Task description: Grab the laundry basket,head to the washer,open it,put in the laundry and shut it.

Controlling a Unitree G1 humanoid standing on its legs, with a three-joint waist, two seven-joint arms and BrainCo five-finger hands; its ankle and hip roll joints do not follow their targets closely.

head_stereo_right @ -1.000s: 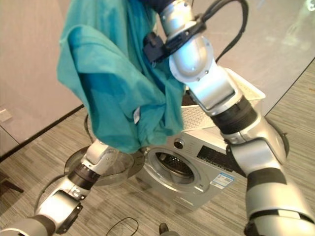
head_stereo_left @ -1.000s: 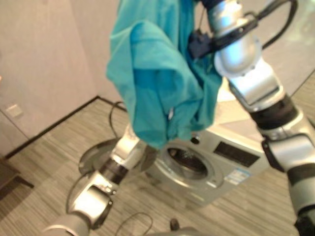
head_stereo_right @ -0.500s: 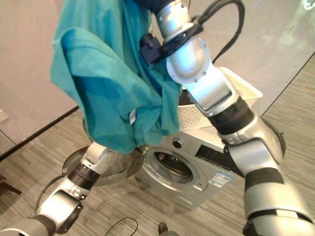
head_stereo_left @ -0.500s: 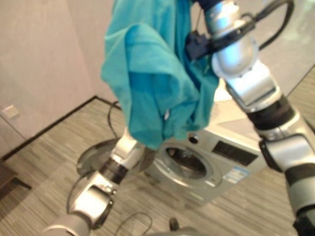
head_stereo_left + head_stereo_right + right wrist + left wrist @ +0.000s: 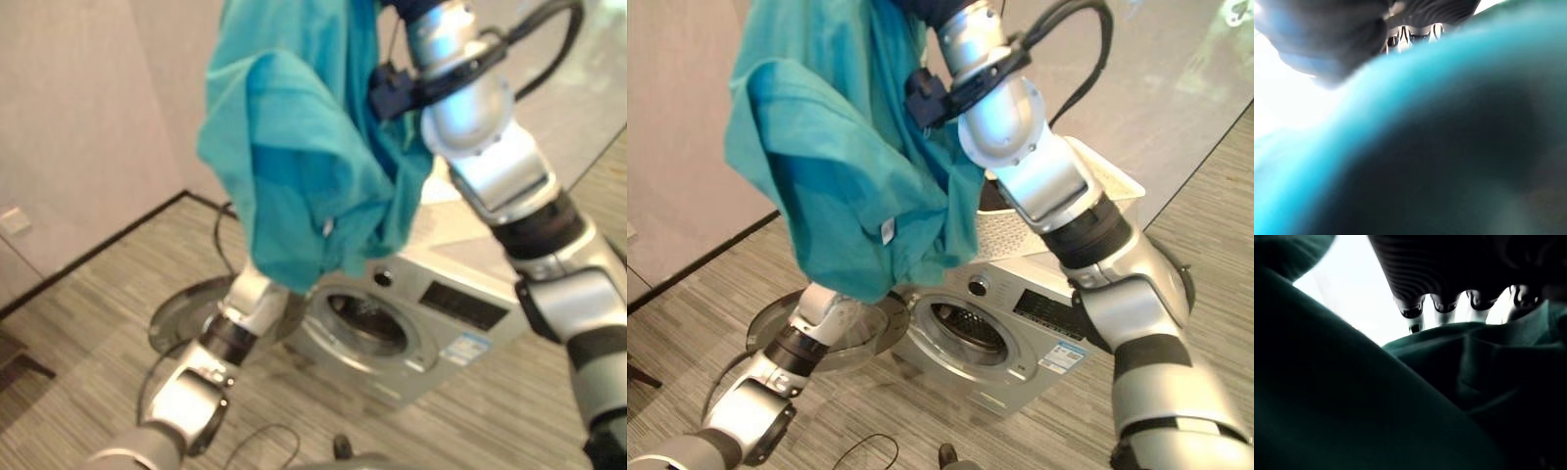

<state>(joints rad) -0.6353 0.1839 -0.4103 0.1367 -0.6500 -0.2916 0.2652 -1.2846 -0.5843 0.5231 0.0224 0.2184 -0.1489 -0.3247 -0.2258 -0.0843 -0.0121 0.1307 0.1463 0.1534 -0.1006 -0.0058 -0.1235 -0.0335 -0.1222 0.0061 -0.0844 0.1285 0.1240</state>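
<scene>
**Teal garment held high above the open washer**

Up at the top of the head views hangs a large teal cotton garment (image 5: 847,166), draped in loose folds with a small white tag near its lower hem, dangling from the raised right arm and hovering over the machine. In the right wrist view the right hand (image 5: 1415,32) shows just its finger bases past the cloth, the rest buried in teal fabric, so I cannot tell how its fingers stand. The left hand (image 5: 1442,308) shows in its own wrist view with fingers running down behind a fold of the same garment; their grip is hidden too.

Below, the silver front-loading washing machine (image 5: 1019,323) sits on the grey striped floor (image 5: 88,313), its round glass door (image 5: 828,328) swung wide, the drum mouth exposed. On top of the washer rests the white perforated plastic laundry basket (image 5: 1097,201).
</scene>
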